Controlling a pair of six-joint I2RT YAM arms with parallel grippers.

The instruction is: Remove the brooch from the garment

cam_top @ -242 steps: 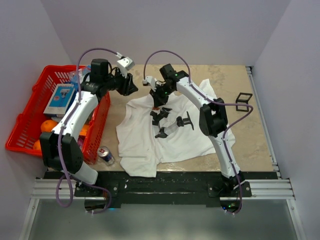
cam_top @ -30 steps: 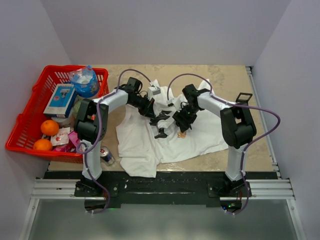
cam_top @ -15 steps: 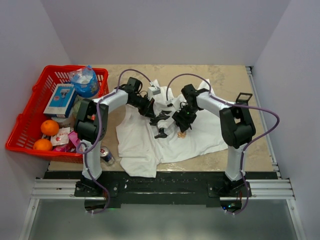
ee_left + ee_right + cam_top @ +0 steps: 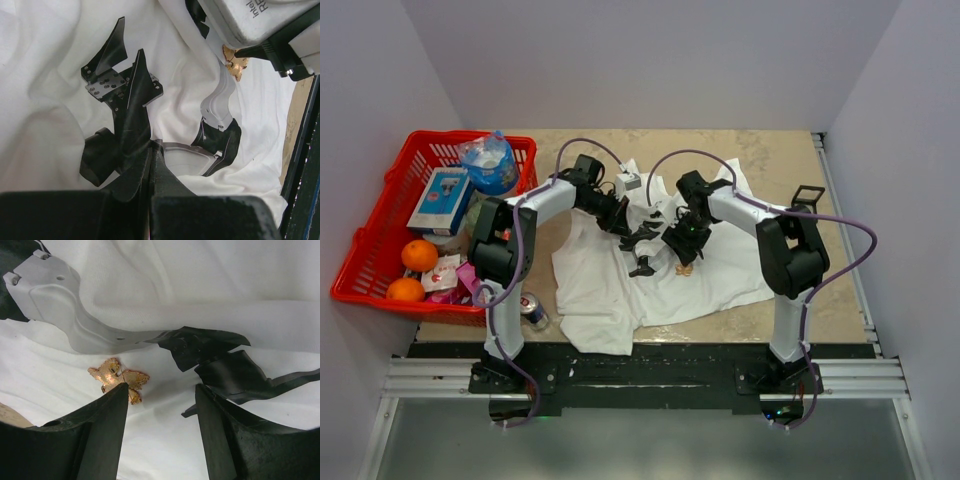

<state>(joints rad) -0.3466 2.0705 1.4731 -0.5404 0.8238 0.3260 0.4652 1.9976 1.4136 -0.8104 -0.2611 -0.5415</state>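
White right arm point(image 4: 745, 212) low over garment point(image 4: 602, 292), right claw point(image 4: 161, 392) half-open and empty beside brooch point(image 4: 118, 379); left claw point(image 4: 151, 146) closed.

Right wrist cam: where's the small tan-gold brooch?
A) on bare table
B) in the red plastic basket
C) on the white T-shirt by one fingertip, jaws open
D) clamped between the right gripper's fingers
C: the small tan-gold brooch lies on the white T-shirt beside one fingertip of the right gripper, whose jaws stand open, gripping nothing.
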